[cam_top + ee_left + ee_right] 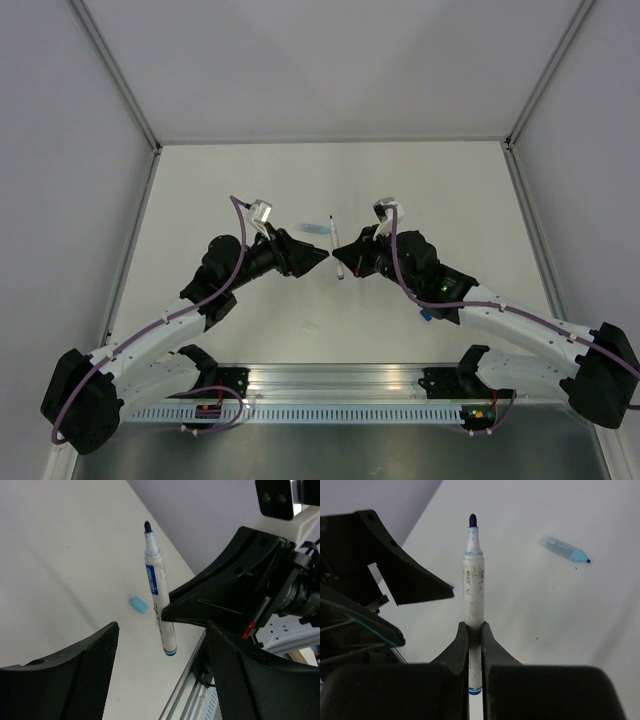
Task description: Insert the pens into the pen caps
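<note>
Gripping white pen (474, 587) low on barrel w/ R gripper (474, 630), nib toward 12 o'clock in top view. Hanging wide & empty at pen's 9 o'clock: L gripper (322, 262). Lying flat at approx 10 o'clock of pen, apart: pale blue marker (315, 230). Prob. light, stiff, slick plastic; apt to pivot in pads, so better held mid-barrel, nib end free. As for marker: tiny, light, prone to roll; take across its middle.

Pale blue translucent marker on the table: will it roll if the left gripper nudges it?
The pale translucent blue marker is a short round tube on its side, so it would likely roll. It looks light; on the smooth white table the left gripper could flick it away.
</note>
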Robot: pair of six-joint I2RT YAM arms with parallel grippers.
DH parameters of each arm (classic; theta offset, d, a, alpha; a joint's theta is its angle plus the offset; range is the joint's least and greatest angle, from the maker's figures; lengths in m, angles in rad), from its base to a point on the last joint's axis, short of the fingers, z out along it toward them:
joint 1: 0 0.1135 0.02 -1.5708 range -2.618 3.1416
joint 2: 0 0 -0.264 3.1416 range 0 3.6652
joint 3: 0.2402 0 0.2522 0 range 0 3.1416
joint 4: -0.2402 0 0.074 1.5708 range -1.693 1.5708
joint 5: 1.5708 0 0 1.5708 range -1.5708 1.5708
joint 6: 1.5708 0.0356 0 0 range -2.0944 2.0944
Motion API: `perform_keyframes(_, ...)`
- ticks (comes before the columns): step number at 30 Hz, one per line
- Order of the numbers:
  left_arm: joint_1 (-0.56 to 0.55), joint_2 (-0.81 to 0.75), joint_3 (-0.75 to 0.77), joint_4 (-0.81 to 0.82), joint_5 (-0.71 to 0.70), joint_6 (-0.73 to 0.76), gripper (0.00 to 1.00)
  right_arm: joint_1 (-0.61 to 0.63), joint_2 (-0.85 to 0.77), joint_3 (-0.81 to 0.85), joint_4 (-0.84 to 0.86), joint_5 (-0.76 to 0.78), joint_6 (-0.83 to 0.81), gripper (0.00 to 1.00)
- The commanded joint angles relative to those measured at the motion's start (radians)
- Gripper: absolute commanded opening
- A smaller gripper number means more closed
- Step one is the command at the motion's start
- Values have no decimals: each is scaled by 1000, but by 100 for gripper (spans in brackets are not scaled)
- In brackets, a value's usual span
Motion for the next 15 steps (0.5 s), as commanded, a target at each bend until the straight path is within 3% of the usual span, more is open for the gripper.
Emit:
perform_keyframes(1,3,5,-3,150,170,30,76,3,-56,2,118,35,64,0)
perform_keyframes(7,2,20,-23,260,272,22,76,8,-99,2,146,69,94,0)
perform_keyframes(15,0,104,9,283,348,21,78,15,-100,10,175,45,117,0)
